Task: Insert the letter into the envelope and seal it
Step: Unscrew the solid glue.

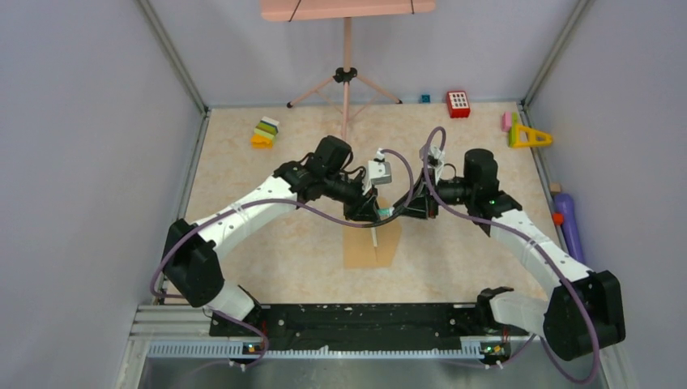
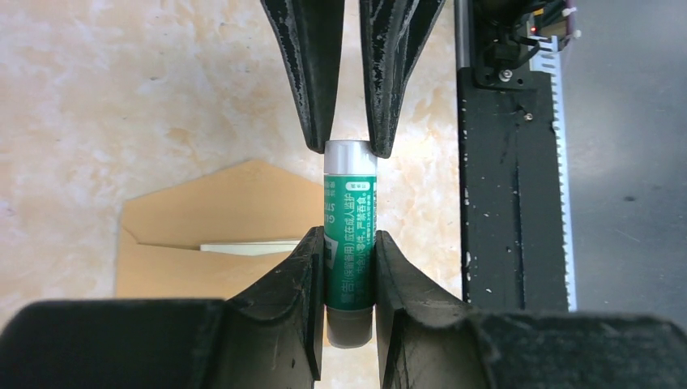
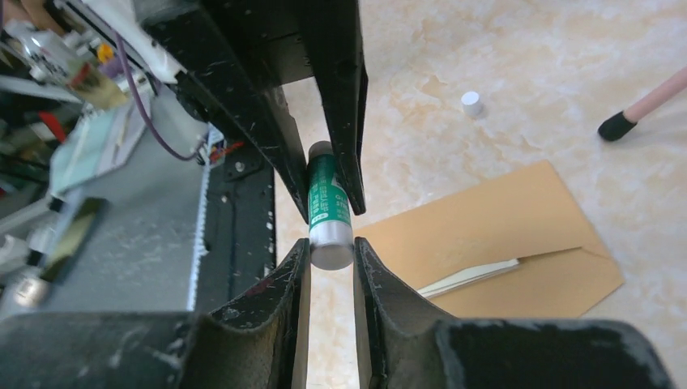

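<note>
envelope (image 2: 219, 203): brown kraft, flat on the desk (image 2: 121, 97), flap open.
letter (image 2: 247, 246): tucked inside the envelope, cream edge showing at its mouth.
glue stick (image 2: 350, 203): green, aloft over the envelope.
left end effector (image 2: 348, 235): clenched on the glue stick's green body.
right end effector (image 3: 330, 243): clamped on its pale end.

1. Left hand (image 2: 348, 237) and right hand (image 2: 348, 150), both gripping a green plastic glue stick (image 2: 350, 203), block the flat brown kraft-paper envelope (image 2: 219, 211) from above.
2. Pale marbled bench (image 1: 275, 259) either side lies open.
</note>
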### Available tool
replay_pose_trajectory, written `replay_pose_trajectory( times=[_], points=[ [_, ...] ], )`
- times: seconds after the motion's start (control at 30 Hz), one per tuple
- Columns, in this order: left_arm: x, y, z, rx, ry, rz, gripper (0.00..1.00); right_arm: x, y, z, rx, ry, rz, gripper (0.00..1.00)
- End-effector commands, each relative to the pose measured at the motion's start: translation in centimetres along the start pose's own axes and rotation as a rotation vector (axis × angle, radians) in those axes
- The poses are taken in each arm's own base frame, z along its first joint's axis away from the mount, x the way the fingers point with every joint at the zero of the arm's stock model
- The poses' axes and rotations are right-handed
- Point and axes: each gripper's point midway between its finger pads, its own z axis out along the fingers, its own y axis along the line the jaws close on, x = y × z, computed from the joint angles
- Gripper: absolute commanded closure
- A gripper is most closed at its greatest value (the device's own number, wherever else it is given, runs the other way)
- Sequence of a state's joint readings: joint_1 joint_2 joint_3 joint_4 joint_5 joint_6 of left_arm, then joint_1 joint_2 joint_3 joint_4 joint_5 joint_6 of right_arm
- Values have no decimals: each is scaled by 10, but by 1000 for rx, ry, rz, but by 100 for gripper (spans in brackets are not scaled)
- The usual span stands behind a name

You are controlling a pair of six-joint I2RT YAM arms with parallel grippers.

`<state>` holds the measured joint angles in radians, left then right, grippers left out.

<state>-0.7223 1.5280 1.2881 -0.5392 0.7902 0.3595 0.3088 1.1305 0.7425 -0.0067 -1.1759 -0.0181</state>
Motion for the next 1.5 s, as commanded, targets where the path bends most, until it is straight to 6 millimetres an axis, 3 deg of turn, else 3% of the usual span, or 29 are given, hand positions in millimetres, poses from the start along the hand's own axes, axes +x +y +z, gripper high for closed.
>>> replay_pose_trajectory(
  times=[0.0, 0.3, 0.4, 0.6, 0.73, 0.97, 1.47],
  points=[
    [-16, 17, -11, -118, -32, 94, 100, -24, 10, 1, -36, -37, 204, 77],
    [-17, 21, -11, -133, -24, 98, 100, -32, 13, 0, -27, -40, 239, 54],
    [-17, 18, -11, -116, -26, 94, 100, -36, 25, -5, -81, -40, 100, 45],
    [-15, -5, -6, 20, -47, 73, 100, -26, 38, -19, -90, -2, -444, 34],
    [-12, -20, -1, 133, -52, 40, 100, -18, 29, -18, -93, 6, -609, 33],
    [-11, -30, 4, 222, -49, -2, 100, 0, 36, -14, -177, -31, -815, 40],
    [-10, -26, 12, 252, -45, -57, 100, 20, 40, -4, -193, 23, -883, 59]
  ],
)
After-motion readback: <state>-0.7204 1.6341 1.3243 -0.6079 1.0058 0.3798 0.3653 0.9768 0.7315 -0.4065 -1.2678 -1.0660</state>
